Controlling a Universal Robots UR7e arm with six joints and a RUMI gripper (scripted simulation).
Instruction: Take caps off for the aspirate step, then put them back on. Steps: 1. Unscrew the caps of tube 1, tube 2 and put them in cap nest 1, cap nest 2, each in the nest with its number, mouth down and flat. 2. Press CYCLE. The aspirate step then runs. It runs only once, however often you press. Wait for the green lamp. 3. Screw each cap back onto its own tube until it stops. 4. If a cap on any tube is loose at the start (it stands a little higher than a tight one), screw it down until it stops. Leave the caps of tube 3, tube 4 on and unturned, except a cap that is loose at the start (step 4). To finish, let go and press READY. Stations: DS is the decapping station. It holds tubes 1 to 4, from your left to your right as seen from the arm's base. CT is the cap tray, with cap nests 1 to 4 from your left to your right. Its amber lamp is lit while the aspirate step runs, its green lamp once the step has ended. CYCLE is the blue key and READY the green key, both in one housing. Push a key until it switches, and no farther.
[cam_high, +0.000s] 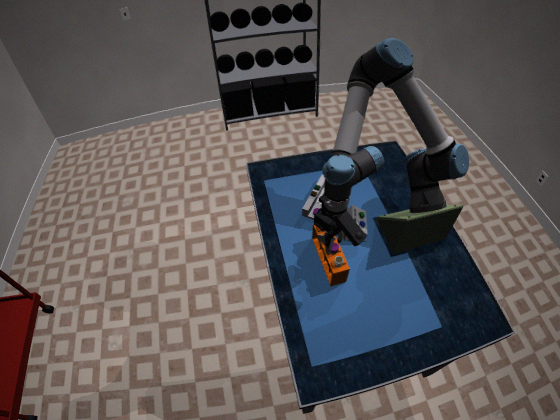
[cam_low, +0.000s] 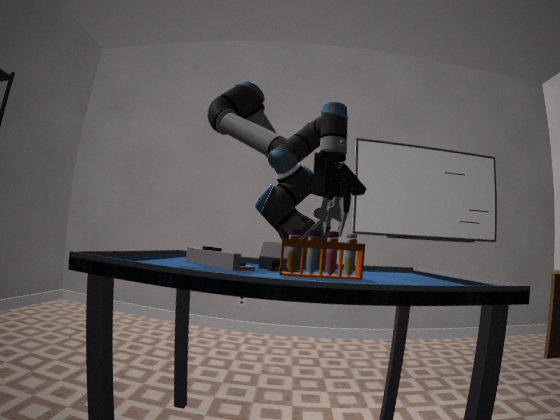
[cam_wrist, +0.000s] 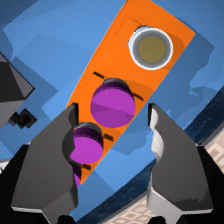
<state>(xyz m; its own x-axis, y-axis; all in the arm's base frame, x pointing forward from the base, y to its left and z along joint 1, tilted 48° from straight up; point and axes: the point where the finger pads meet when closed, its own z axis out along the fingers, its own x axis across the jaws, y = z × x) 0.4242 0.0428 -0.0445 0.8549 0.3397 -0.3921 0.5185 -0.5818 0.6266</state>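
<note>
The gripper is partly open, holding nothing. In the wrist view, the purple cap of tube 2 lies between the separated fingertips. Uncapped tube 1 stands beyond them.

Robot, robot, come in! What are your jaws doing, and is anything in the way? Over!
Gripper open, holding nothing. Tube 1 uncapped; tube 2's purple cap on. Nothing seen blocking that cap. Over.

Tubes in DS, CT on its R, key hsg nearer arm base.
</note>
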